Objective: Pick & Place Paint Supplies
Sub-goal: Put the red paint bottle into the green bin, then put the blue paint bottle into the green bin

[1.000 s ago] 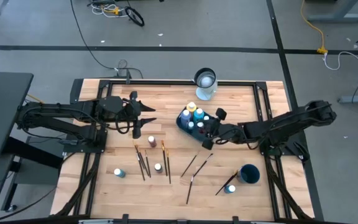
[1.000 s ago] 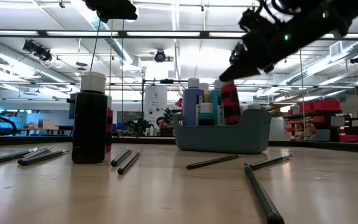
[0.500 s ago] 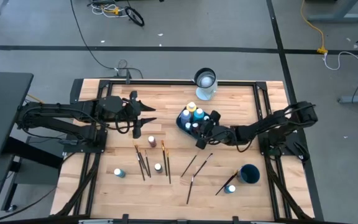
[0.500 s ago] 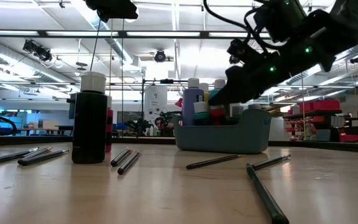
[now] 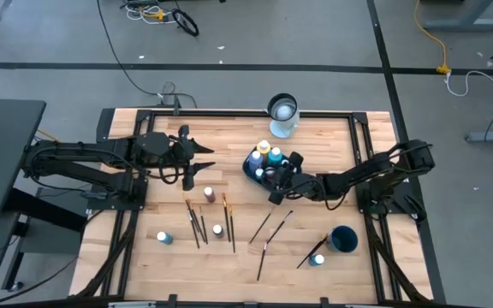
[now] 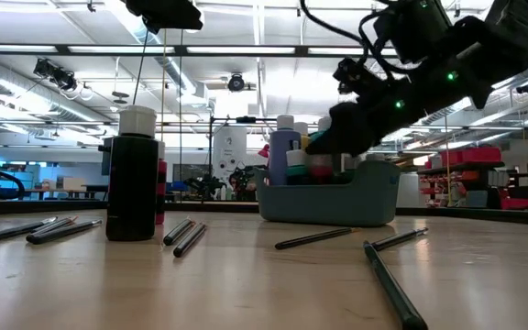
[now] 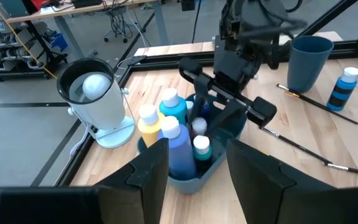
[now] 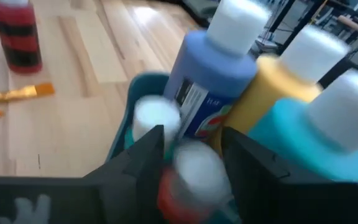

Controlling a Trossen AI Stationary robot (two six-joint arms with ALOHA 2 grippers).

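A dark teal caddy near the table's far middle holds several paint bottles: blue, yellow, turquoise. My right gripper reaches into it from the right, slanting down. It is open, one finger on each side of a red bottle with a white cap that stands low among the others. My left gripper hangs open and bare above the table's left half. Loose bottles and dark brushes lie on the near half of the table.
A white-and-clear jar stands at the far edge behind the caddy. A blue cup with a blue bottle beside it sits near right. A black bottle stands on the left in the low view.
My right gripper has come down and toward the table's left, into the caddy, with the red bottle. The bottle hung above the caddy's right end a second ago. It now sits down among the other bottles. For the last half second the arm has moved only a little.
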